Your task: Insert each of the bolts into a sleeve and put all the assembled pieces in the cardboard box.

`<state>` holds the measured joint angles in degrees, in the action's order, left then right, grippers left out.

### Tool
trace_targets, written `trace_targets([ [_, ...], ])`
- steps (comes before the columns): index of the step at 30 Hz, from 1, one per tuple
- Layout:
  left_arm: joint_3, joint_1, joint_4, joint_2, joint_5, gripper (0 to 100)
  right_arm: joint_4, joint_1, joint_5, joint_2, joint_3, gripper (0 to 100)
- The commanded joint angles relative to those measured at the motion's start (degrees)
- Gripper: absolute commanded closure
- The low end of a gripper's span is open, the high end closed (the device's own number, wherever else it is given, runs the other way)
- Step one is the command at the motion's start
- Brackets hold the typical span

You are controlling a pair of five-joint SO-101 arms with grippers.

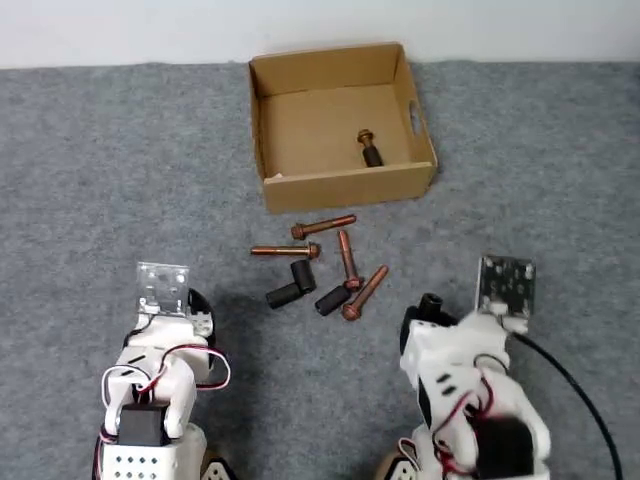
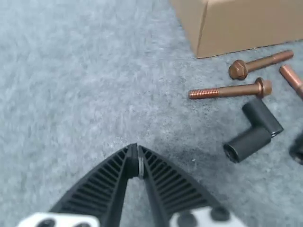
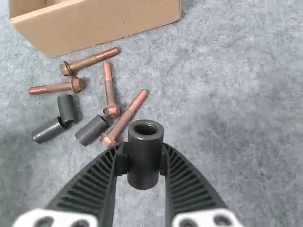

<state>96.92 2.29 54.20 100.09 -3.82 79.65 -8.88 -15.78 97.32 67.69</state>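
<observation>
The right hand (image 3: 142,152) pinched a sleeve (image 3: 145,135) near four loose bolts (image 3: 88,60) on the bench (image 3: 236,94); the left hand (image 2: 137,156), pressed together and empty, likely had to fetch one next.

The bench (image 1: 90,180) is covered from edge to edge with a grey, short-pile mat (image 2: 71,71) of uniform texture. A plain white wall (image 1: 120,30) stands along the far edge. Lighting is even and diffuse, and shadows on the mat are soft.

Left wrist view's edge cuts off one sleeve (image 2: 298,149) (black).
</observation>
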Motion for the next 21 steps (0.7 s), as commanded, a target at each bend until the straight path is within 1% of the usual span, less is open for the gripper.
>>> trace_targets([
  [1,-2.6,-0.4,-3.0,0.1,1.8,99,0.6,2.2,0.5,4.2,0.0,99.1],
  [6,-11.8,-1.4,-0.2,-0.6,1.8,99,0.6,2.9,0.4,4.2,0.1,99.1],
  [8,-15.4,-1.6,0.1,-4.2,1.8,99,0.6,2.9,0.4,4.2,0.1,99.1],
  [11,-21.5,-4.0,-0.1,-15.4,1.8,99,0.3,2.9,0.4,4.2,0.4,99.1],
  [16,-35.0,-9.2,0.2,-41.7,2.5,99,-0.1,2.9,0.4,4.3,0.7,99.1],
  [18,-40.7,-9.9,0.2,-52.6,6.9,99,-0.1,2.9,0.4,4.4,0.7,99.1],
  [21,-48.8,-10.2,0.2,-67.6,17.4,99,-0.1,2.9,0.4,4.4,0.8,99.1],
])
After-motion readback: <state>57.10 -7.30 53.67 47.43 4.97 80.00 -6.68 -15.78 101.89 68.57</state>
